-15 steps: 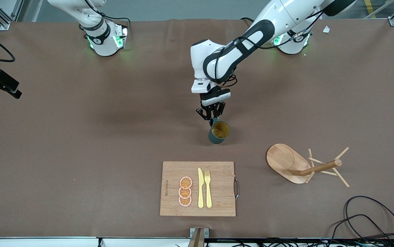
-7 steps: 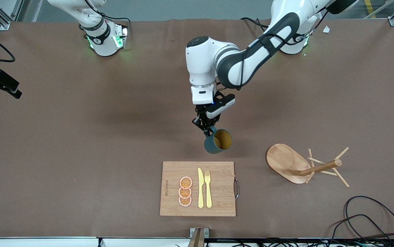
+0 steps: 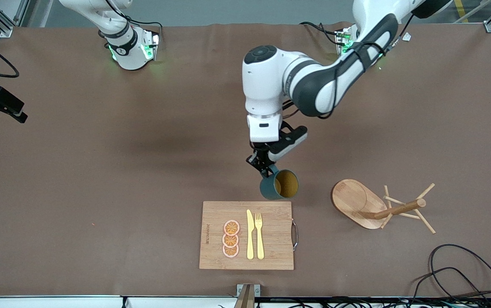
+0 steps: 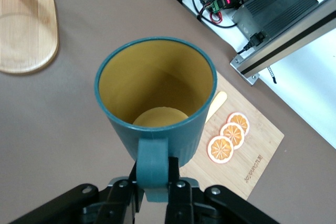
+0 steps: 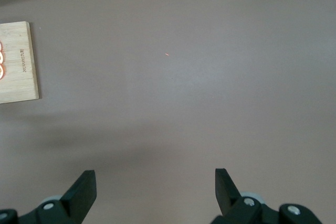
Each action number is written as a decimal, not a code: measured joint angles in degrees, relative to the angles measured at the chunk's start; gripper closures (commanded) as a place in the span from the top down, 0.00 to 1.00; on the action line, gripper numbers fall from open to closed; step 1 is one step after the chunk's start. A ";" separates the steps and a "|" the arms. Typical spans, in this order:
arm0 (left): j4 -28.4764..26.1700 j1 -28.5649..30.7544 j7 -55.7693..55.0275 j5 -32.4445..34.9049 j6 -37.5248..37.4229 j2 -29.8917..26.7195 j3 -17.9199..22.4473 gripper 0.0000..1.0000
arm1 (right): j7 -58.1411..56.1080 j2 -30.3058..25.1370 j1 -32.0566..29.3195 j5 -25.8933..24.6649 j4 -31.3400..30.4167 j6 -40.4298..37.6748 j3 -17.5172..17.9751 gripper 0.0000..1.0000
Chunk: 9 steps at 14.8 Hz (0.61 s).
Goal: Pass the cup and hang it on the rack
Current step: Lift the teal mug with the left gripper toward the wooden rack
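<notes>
Front view: right arm cut off at 11 o'clock, its gripper at left edge. One cup (image 3: 280, 185) in air over bare table, between left gripper (image 3: 266, 167) and cutting board (image 3: 246, 235); rack (image 3: 378, 205) upright, 3 o'clock of cup. Three orange slices (image 3: 231, 238).

Left wrist view: fingers (image 4: 176, 187) clamped on cup handle (image 4: 153, 169); rack base cut off.

Right wrist view: right gripper (image 5: 155, 192) spread wide, empty, over bare table.

left arm: reaches from its base at upper right of the front view down to frame centre, wrist pointing down | left gripper (image 3: 267, 171): fingers clamped together | right arm: waits, base at upper left | right gripper (image 5: 155, 190): fingers spread wide, holding nothing
</notes>
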 measured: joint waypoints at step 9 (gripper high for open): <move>0.57 8.23 20.53 -13.80 -0.32 -2.32 -0.04 0.00 | 0.00 0.00 0.00 0.01 0.00 -0.01 -0.01 1.00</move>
